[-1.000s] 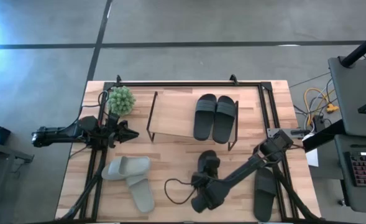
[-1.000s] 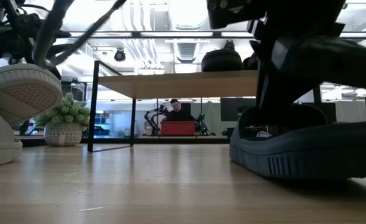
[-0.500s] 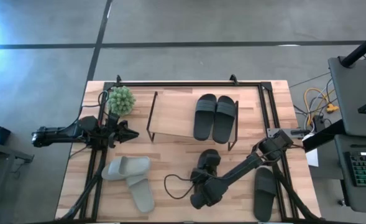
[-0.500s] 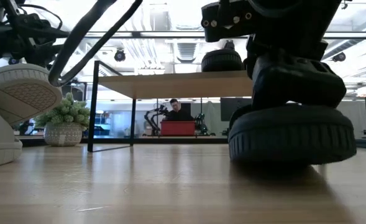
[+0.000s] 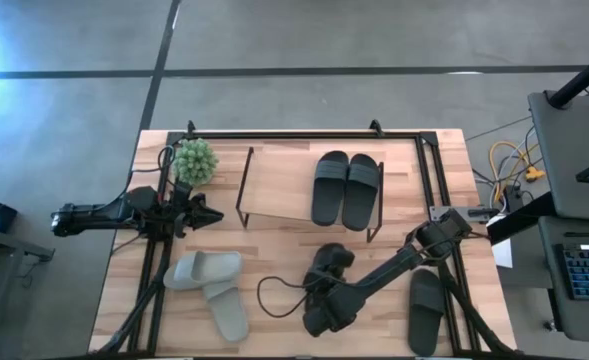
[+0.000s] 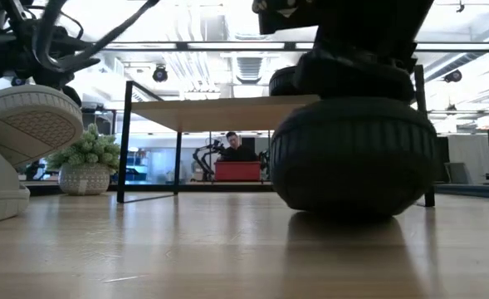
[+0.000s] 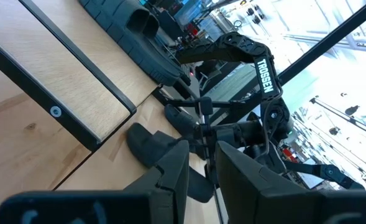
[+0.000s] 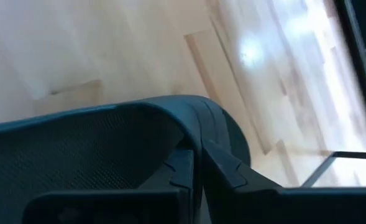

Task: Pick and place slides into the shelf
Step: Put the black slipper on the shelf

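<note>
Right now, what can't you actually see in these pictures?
- High view: the right gripper is under its own arm, which also covers most of the black slide it has shut on.
- Low view: that slide blocks the shelf's right side.
- Low view: the pale slide is cut off by the edge.

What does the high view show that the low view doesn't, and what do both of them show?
Only the high view shows the two black slides lying side by side on the shelf, another black slide near the table's right edge, and the left pincer waiting beside the plant.

Only the low view shows the room behind the table, with a person seated far back, and the pale sole tipped up from the table.

Both show the right pincer shut on a black slide, the potted plant and the pale slides.
</note>
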Motion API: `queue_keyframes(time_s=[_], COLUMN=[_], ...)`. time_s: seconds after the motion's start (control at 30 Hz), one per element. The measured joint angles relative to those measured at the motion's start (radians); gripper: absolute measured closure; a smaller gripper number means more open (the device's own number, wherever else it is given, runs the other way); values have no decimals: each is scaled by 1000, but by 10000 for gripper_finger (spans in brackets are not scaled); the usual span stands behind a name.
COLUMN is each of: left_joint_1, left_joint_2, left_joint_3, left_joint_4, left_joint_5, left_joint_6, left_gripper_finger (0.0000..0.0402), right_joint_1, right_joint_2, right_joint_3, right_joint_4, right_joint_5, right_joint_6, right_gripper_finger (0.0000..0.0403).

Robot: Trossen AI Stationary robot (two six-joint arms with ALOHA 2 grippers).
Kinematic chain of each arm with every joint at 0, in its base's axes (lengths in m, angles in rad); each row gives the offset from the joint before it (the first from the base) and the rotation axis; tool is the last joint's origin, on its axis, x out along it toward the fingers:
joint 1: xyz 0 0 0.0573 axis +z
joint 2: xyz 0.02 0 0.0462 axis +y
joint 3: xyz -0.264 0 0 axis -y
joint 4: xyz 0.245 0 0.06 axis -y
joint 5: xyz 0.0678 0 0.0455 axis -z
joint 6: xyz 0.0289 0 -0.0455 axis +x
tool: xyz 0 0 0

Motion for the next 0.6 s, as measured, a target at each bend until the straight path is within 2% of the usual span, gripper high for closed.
queue_keyframes(time_s=[0.2, 0.33, 0.5, 0.6], left_joint_1=[0, 0, 0, 0], left_joint_2=[0, 0, 0, 0], left_joint_3=[0, 0, 0, 0], left_joint_4=[0, 0, 0, 0], left_joint_5=[0, 0, 0, 0], left_joint_6=[0, 0, 0, 0], left_gripper_finger=[336, 336, 336, 336], right_joint_1=[-2, -3, -35, -85], right_joint_2=[-1, -1, -3, -11], right_joint_3=[72, 186, 381, 469], right_joint_4=[7, 17, 22, 60], right_joint_5=[-6, 66, 184, 205], right_joint_6=[-24, -100, -299, -450], right_gripper_finger=[393, 393, 394, 394])
